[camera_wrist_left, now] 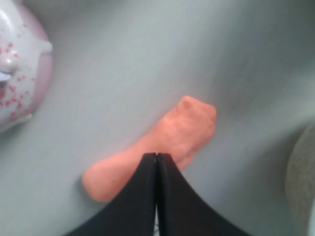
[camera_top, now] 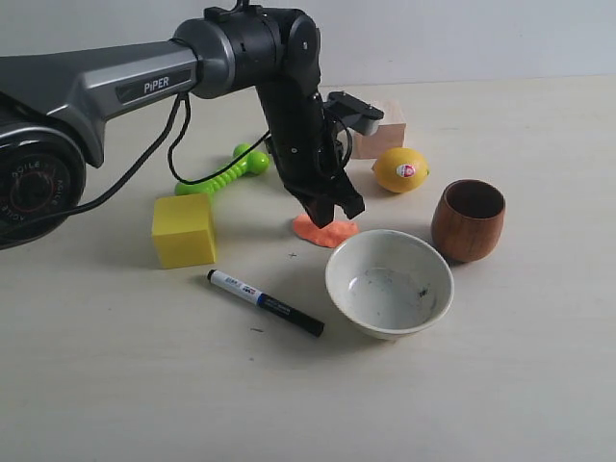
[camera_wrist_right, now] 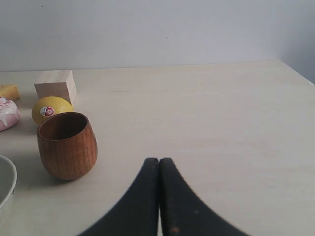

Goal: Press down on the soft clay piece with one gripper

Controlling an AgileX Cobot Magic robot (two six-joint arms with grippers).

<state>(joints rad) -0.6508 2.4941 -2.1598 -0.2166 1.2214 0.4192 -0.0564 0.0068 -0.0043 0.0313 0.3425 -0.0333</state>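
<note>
The soft clay piece [camera_top: 325, 231] is a flat orange-salmon blob lying on the table just behind the white bowl. My left gripper [camera_top: 334, 212] points down onto it, jaws shut with nothing between them. In the left wrist view the closed black tips [camera_wrist_left: 156, 155] rest over the middle of the clay [camera_wrist_left: 184, 128] and appear to touch its surface. My right gripper [camera_wrist_right: 159, 160] is shut and empty above bare table, apart from the clay; it is out of the exterior view.
A white bowl [camera_top: 390, 284] and a wooden cup [camera_top: 469, 219] stand right of the clay. A lemon [camera_top: 400, 169] and a wooden block [camera_top: 390, 130] lie behind. To the left are a yellow block [camera_top: 183, 230], a green toy [camera_top: 226, 171] and a marker [camera_top: 265, 302]. A pink toy cake [camera_wrist_left: 19, 64] is close by.
</note>
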